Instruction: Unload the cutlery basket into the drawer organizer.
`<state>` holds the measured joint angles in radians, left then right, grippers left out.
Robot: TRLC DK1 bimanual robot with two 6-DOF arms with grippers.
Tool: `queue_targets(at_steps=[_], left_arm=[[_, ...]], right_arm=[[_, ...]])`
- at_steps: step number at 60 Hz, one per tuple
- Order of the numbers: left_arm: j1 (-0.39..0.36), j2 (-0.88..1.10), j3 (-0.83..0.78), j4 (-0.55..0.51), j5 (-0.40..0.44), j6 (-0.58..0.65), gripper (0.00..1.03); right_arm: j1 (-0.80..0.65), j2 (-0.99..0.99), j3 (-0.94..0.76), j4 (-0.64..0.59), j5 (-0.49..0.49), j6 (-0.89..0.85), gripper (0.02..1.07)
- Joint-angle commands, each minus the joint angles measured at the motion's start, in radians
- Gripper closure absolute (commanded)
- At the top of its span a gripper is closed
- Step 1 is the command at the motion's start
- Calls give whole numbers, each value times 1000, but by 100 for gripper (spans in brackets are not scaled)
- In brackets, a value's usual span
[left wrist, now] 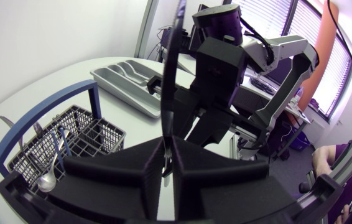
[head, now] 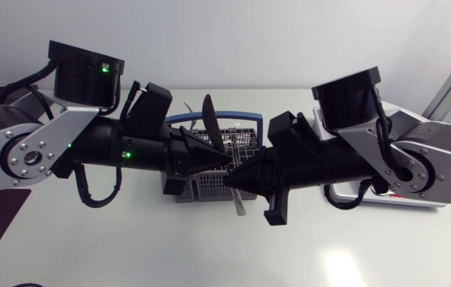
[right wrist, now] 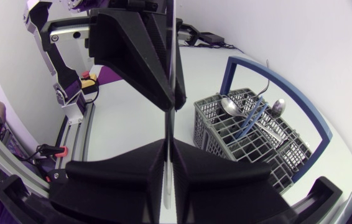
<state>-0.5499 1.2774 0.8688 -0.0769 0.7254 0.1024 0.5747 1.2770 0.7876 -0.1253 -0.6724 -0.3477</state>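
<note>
The grey wire cutlery basket [head: 244,139], with its blue handle [right wrist: 227,78], sits on the table beneath both grippers. In it stand two spoons [right wrist: 229,104], one blue-handled piece [right wrist: 249,119] and one thin metal piece [right wrist: 266,78] whose kind cannot be told. The grey drawer organizer [left wrist: 126,81], divided into several long compartments, lies to the right of the basket. One knife [head: 208,119] is held above the basket. The left gripper [head: 219,159] and the right gripper [head: 237,174] both pinch it, each with its fingers pressed onto it from two sides.
</note>
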Motion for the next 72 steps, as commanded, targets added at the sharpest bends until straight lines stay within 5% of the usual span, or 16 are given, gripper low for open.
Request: queue_targets(at_steps=[1,15,30,51,72], left_arm=[[7,-4,35,37,5,-41,68],[7,-43,29,42,-17,-53,34],[-16,-107,7,0,-103,-46,20],[-56,-105,-7,-83,-314,56,20],[-71,-55,-1,-95,-420,88,20]], right_arm=[[17,16,16,-19,-1,-17,101],[-7,12,4,-34,30,-17,101],[-133,-42,-1,-91,59,-20,101],[-501,-99,44,-270,39,-160,101],[-986,229,283,-384,-21,-382,101]])
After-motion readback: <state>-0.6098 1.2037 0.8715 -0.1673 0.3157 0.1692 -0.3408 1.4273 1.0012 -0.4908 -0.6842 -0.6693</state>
